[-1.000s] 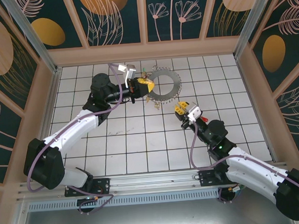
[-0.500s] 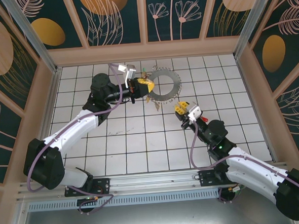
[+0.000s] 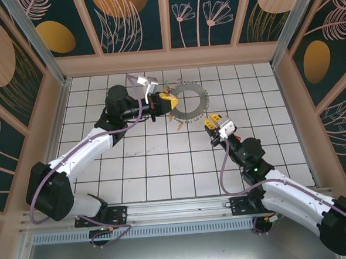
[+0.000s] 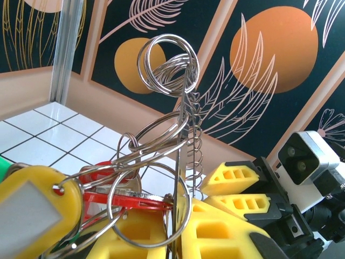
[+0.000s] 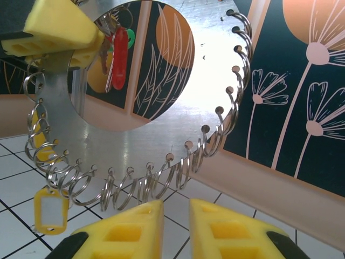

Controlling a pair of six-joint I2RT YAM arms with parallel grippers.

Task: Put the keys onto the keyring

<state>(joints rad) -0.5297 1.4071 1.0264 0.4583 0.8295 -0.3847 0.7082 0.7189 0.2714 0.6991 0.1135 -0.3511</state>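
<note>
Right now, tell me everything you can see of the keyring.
The keyring is a flat, silvery metal hoop with a big round opening; holes along its outer edge carry small wire split rings. It stands on edge above the tiled floor, clamped at its rim by the shut left gripper. A yellow tag dangles from one ring; keys with red and green heads hang near the grip.

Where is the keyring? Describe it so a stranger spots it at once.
On the white tiled floor, go toward the far wall to the left gripper. It clamps the keyring, a flat silvery hoop; unlike the small key tags hanging from it, it has a wide round hole and wire loops along its rim.
</note>
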